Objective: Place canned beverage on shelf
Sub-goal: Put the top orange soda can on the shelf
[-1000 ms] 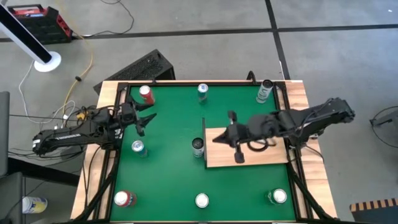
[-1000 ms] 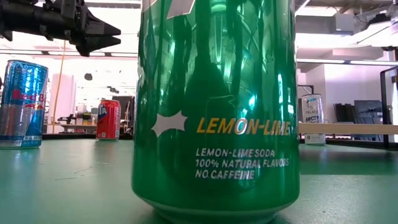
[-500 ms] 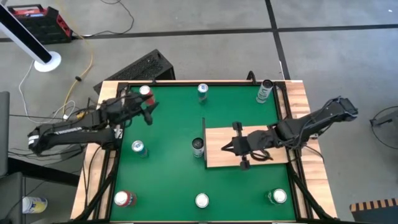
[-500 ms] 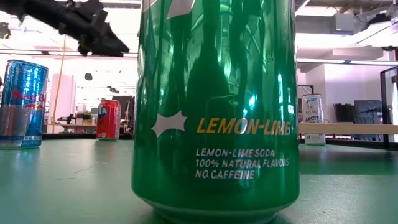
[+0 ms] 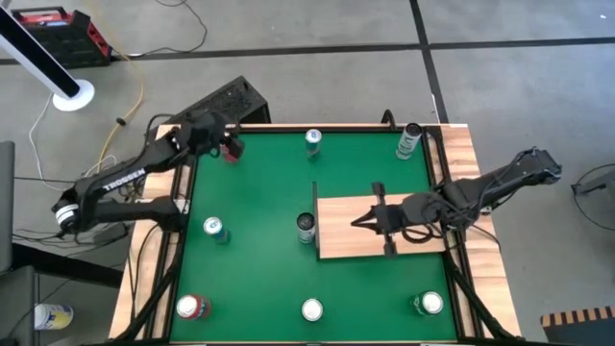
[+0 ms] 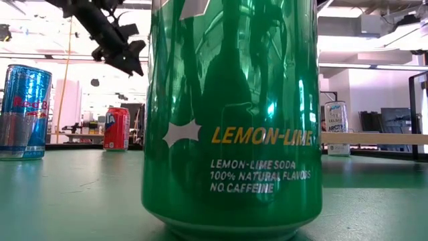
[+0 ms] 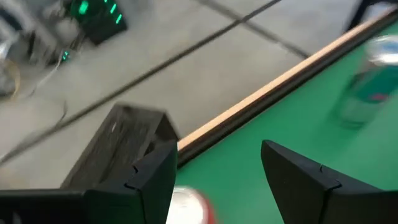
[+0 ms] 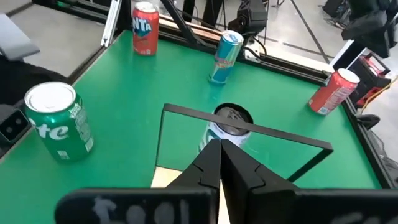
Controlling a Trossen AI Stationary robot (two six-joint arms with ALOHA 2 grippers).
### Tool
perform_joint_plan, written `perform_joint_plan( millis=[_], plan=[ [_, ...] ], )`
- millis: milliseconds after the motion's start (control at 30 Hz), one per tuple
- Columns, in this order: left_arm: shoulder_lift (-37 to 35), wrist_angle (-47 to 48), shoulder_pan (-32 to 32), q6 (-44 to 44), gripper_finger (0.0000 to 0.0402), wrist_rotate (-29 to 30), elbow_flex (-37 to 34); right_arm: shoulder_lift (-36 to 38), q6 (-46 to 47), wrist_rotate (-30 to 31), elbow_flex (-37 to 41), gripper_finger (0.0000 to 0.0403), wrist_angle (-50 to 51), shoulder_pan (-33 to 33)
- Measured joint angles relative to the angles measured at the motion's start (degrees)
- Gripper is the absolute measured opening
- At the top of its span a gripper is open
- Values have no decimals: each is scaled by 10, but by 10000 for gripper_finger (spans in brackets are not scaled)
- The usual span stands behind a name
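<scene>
Shelf [image 5: 344, 235]: flat rectangular board of pale plain wood, raised above the green tabletop [image 5: 259, 279], long axis running from the table's middle out to its right-hand wooden frame; a thin dark upright edge closes the end facing the middle. A dark-topped can [image 5: 306, 227] stands upright just outside that edge, touching or nearly so. Right gripper [image 5: 357, 220] sits well above the board, fingers pressed together, nothing held. Most of the board's surface around it lies bare. Left gripper [image 5: 233, 144], far from the shelf at the table's far-left corner, jaws parted about halfway, is above a red can; not gripping it.
</scene>
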State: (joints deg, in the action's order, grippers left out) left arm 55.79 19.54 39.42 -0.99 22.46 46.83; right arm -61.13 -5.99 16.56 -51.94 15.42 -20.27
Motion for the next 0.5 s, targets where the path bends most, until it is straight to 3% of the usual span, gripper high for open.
perform_joint_plan(
  millis=[267, 400, 500],
  plan=[
    [36, 103, 81, -30, 220, -24, 42, 26, 18, -17, 0, 36, 42, 0],
    [81, 177, 109, -50, 220, -21, 106, 42, 30, -34, 0, 29, 71, 0],
    [119, 230, 119, -57, 220, -54, 166, 55, 30, -37, 0, 27, 92, -3]
  ],
)
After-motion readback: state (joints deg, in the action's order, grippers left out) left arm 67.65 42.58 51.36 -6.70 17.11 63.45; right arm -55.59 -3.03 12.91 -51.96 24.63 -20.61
